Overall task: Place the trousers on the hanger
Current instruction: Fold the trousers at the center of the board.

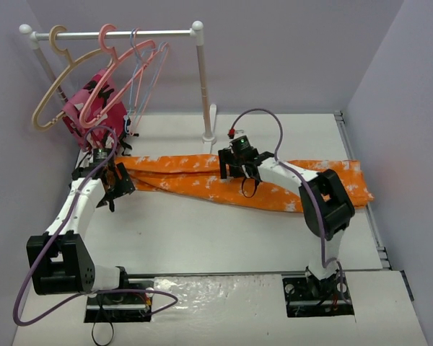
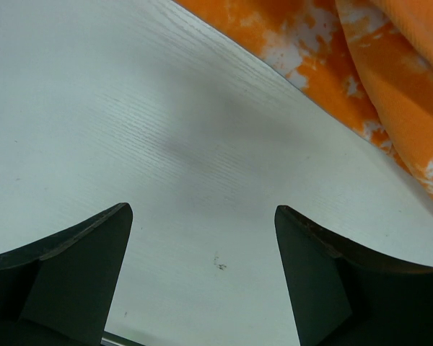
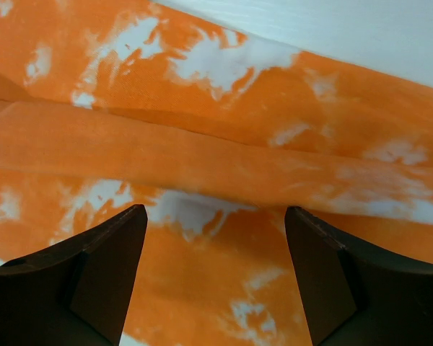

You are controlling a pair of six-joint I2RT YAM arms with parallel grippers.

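The fixed camera sits high behind the two arm bases, looking down and forward over the whole tabletop to the back wall. The left wrist camera hangs close above bare tabletop, its own fingers framing the bottom edge, the trousers just in its upper right corner. The right wrist camera faces down on those same trousers — so near the cloth nearly fills the view — with tabletop along the top.

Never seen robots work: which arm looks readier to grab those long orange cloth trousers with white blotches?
Probably the right. The right gripper hangs open directly above the orange blotched cloth trousers; the left gripper is open over bare white table, cloth beside it.
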